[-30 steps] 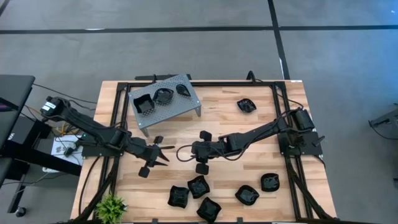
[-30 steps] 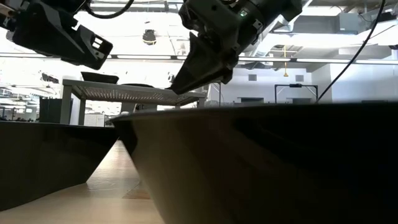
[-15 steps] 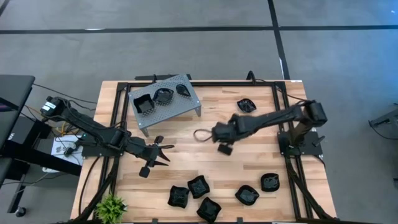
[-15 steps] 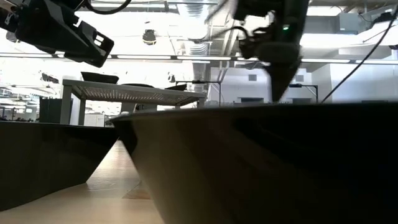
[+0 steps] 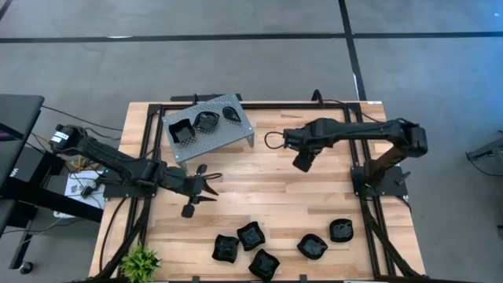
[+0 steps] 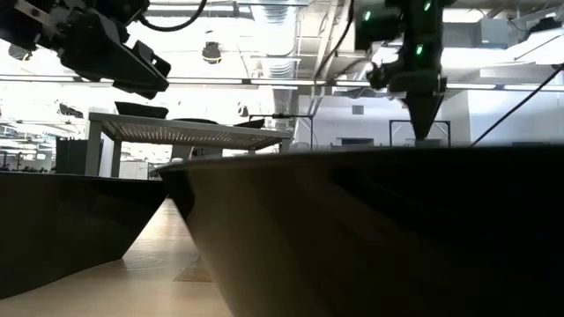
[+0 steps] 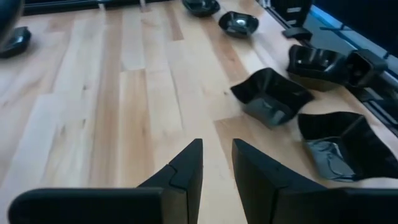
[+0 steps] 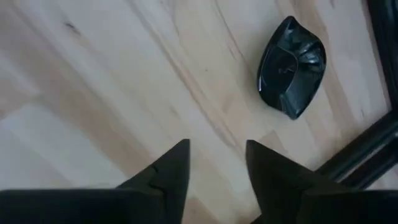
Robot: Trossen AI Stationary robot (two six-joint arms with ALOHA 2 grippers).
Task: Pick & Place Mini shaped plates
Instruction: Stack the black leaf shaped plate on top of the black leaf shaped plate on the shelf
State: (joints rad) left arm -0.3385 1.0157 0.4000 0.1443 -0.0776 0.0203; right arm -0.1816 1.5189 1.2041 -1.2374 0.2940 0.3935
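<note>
Several glossy black mini plates (image 5: 251, 234) lie in a loose row along the table's near edge, also seen in the left wrist view as plates (image 7: 270, 96). Three more plates (image 5: 206, 122) sit on the grey perforated tray (image 5: 236, 135). My right gripper (image 8: 217, 155) is open and points down over bare wood at the far right, beside a leaf-shaped plate (image 8: 292, 65) that its arm (image 5: 346, 134) hides from above. My left gripper (image 5: 211, 186) is open and hovers left of centre, between the tray and the near row.
The tray stands on legs at the far left (image 6: 189, 132). A black frame (image 5: 350, 118) runs along the table's borders, and its bar (image 8: 367, 149) lies close to the leaf-shaped plate. One plate (image 6: 370, 229) sits right before the low camera. Bare wood fills the table's middle (image 5: 259, 196).
My right gripper has swung from the table's middle toward the far right, ending over the spot where a lone plate lay. It has turned from a slant to point down and opened wider. My left gripper has drifted slightly toward the table's right. No plate has moved.
</note>
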